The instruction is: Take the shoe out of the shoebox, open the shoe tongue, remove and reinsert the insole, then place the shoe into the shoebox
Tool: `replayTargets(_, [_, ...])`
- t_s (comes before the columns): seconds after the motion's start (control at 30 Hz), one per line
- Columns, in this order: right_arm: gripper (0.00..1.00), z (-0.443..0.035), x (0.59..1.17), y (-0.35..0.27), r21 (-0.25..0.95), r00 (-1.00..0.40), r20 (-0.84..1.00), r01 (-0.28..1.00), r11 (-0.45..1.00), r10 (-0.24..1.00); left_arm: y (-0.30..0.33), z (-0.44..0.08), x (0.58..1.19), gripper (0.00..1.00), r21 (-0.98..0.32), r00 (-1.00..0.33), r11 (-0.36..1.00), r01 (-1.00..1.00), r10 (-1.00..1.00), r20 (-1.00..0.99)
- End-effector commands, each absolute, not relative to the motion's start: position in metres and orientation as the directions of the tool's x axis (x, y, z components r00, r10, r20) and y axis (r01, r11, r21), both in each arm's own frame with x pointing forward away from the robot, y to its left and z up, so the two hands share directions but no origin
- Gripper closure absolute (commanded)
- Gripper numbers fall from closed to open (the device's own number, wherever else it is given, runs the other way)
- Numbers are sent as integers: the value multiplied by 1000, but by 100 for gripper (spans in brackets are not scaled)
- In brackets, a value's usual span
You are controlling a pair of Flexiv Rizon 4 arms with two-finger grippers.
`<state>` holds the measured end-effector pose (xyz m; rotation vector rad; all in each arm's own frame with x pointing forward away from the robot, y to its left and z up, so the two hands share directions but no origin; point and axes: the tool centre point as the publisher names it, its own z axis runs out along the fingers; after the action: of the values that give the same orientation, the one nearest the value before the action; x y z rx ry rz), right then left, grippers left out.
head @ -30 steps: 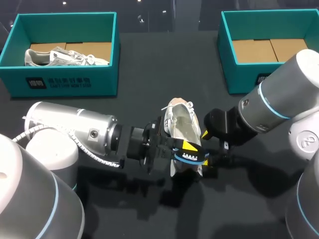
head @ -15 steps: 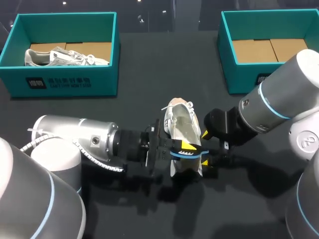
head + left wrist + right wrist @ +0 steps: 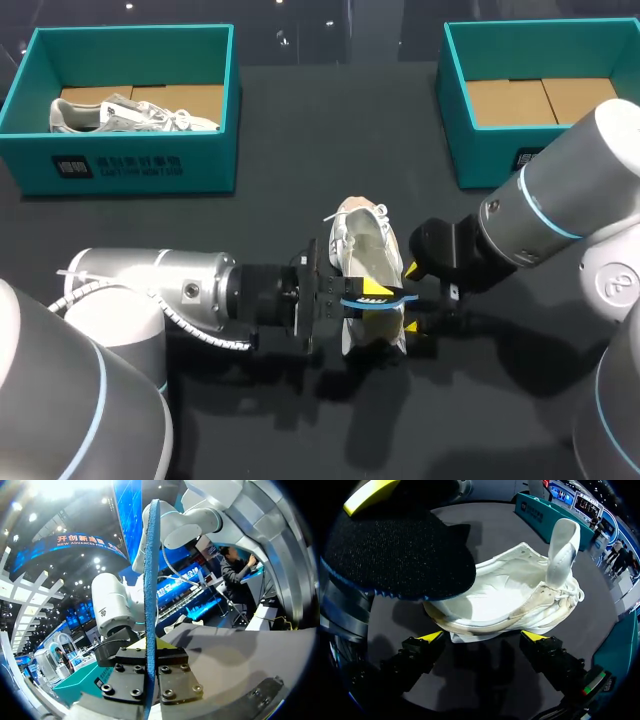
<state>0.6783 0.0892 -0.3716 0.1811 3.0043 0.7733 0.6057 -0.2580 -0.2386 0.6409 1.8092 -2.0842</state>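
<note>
A white shoe [image 3: 362,250] lies on the dark table between my two grippers, toe away from me, its tongue [image 3: 563,540] pulled up. My left gripper [image 3: 365,297] is shut on the insole [image 3: 380,298], blue-edged with a black face, holding it over the shoe's heel end. The left wrist view shows the insole [image 3: 150,580] edge-on between the left gripper's [image 3: 148,645] yellow tips. My right gripper [image 3: 485,636] stands open just beside the shoe's [image 3: 510,595] heel, touching nothing, with the insole [image 3: 395,555] hanging above and to one side. In the head view the right gripper [image 3: 415,303] is right of the heel.
A teal shoebox [image 3: 130,165] at the back left holds another pale shoe [image 3: 130,115]. A second teal shoebox [image 3: 480,150] at the back right shows only its cardboard floor. Both arms crowd the near middle of the table.
My left arm has shifted and turned its wrist, and the insole has moved forward a little over the shoe's heel. The right arm and the shoe have kept still.
</note>
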Motion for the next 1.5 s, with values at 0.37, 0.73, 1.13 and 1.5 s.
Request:
replayTargets(0.37, [0, -372, 677, 88, 484, -993, -6, 104, 869, 122, -267, -243, 614, 100, -862, -879, -178, 475, -48, -474])
replayTargets(0.73, [0, -372, 677, 88, 484, -993, -6, 104, 869, 122, -277, -248, 622, 100, -880, -892, -143, 453, -85, -445])
replayTargets(1.13, [0, -372, 677, 88, 484, -993, -6, 104, 869, 122, -274, -256, 628, 100, -897, -903, -106, 428, -98, -419])
replayTargets(1.5, [0, -372, 677, 88, 484, -993, -6, 104, 869, 122, -265, -260, 629, 100, -897, -904, -108, 428, -78, -421])
